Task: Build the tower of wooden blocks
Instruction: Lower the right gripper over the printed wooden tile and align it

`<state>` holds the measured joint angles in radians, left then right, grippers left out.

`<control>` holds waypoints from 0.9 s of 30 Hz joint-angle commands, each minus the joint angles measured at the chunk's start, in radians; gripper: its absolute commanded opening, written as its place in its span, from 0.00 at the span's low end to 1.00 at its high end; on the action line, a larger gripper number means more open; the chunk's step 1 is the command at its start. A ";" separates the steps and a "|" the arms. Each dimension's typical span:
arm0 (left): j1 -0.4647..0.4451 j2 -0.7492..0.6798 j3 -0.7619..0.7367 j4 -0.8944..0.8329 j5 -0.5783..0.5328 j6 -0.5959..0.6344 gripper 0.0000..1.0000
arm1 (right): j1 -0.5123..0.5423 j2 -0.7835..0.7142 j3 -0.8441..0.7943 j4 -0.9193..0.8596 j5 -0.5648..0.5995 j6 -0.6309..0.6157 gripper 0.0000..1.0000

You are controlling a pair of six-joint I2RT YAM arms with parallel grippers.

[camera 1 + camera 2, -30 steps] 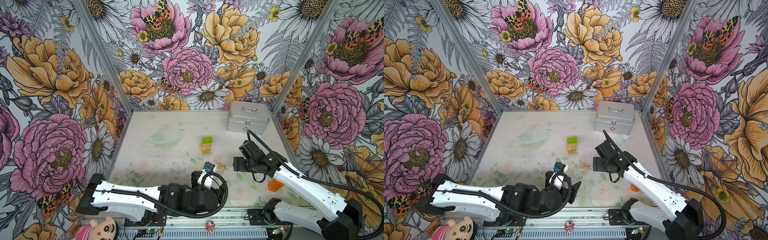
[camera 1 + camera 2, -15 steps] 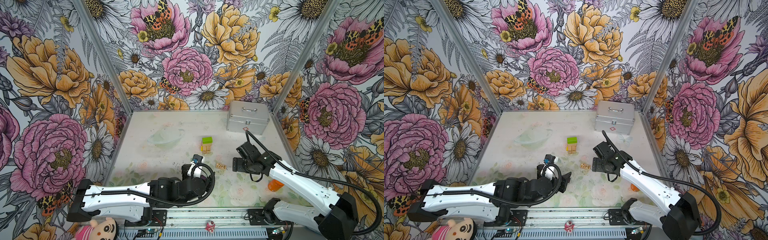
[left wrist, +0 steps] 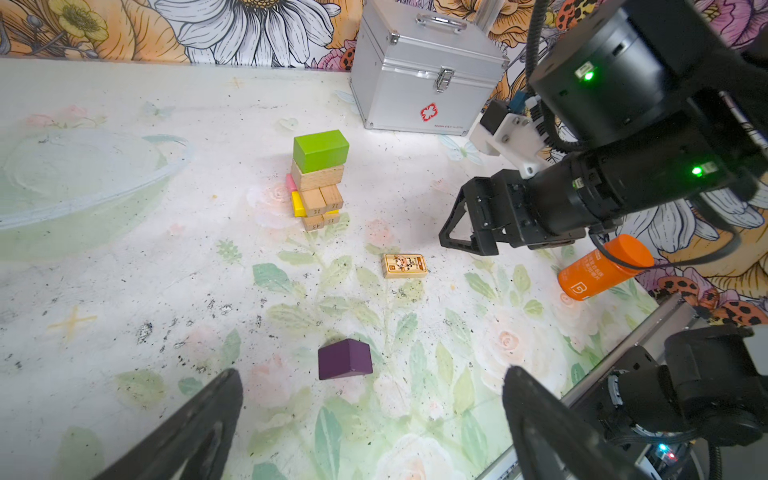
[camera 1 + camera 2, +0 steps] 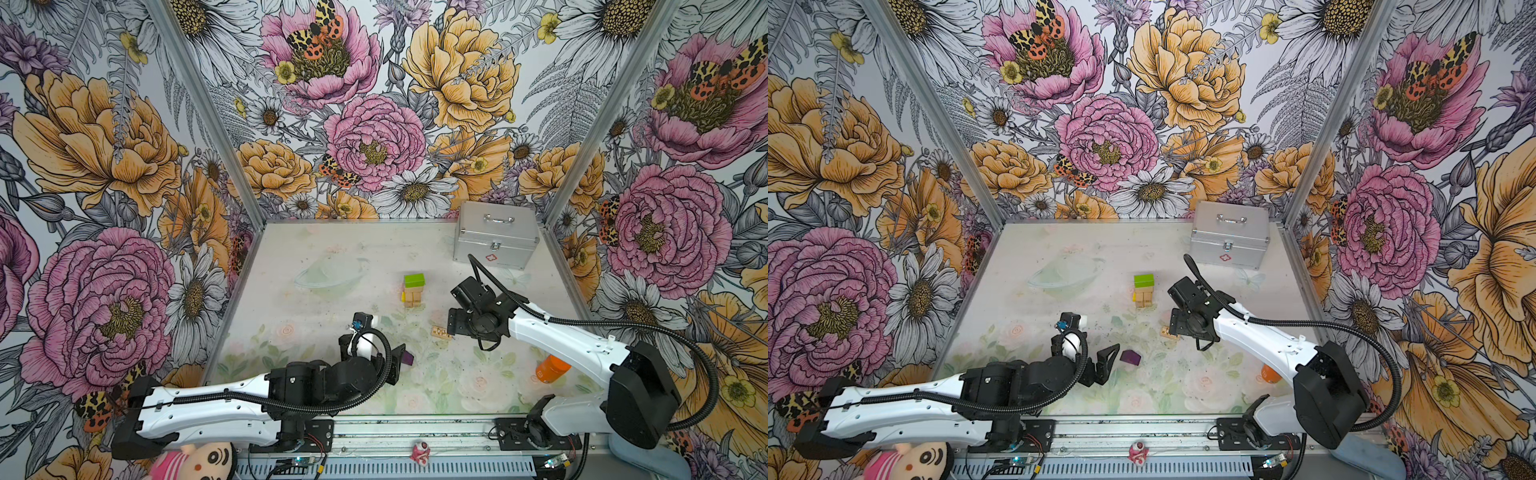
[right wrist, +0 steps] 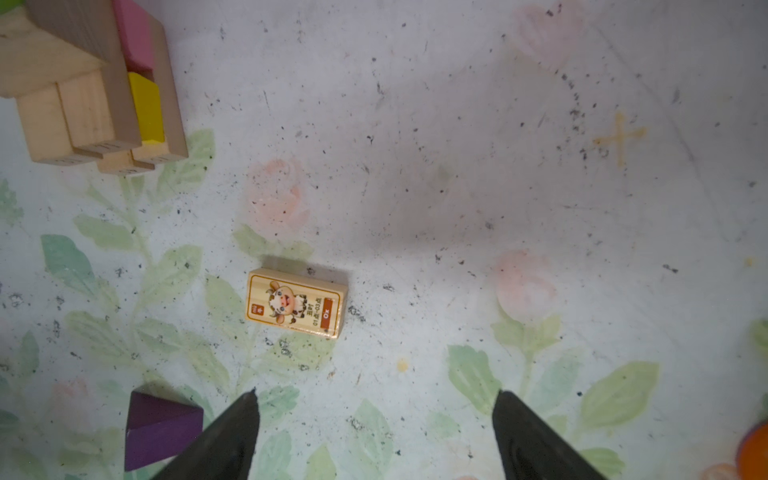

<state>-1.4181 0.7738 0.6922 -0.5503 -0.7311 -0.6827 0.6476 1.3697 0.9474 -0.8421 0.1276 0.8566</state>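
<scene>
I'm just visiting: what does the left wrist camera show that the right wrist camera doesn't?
Only the left wrist view: the silver case by the back wall and the right arm from outside.
Only the right wrist view: the word "Ox" readable on the picture block.
Both: the tower, the purple block lying loose, the picture block, the orange bottle (just a sliver in the right wrist view) and the open right tool.

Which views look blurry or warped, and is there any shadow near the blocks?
Right wrist view: tower blurred, ox block sharp, soft shadow on the table beside it; left wrist view: wide-angle warp tilts the silver case; both top views: even light, sharp.
</scene>
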 commanded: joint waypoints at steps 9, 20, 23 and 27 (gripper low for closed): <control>0.039 -0.023 -0.007 0.001 0.045 0.000 0.99 | 0.030 0.021 -0.022 0.104 0.016 0.173 0.91; 0.060 -0.025 -0.017 0.004 0.057 0.004 0.99 | 0.050 0.126 0.032 0.110 -0.023 0.171 0.92; 0.072 -0.028 -0.025 0.009 0.061 0.009 0.99 | 0.054 0.152 0.051 0.110 -0.031 0.169 0.92; 0.084 -0.035 -0.038 0.015 0.074 0.014 0.99 | 0.064 0.190 0.077 0.115 -0.044 0.168 0.92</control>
<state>-1.3437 0.7528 0.6720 -0.5495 -0.6838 -0.6815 0.7006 1.5375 0.9825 -0.7483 0.0956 1.0138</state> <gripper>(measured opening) 0.987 0.918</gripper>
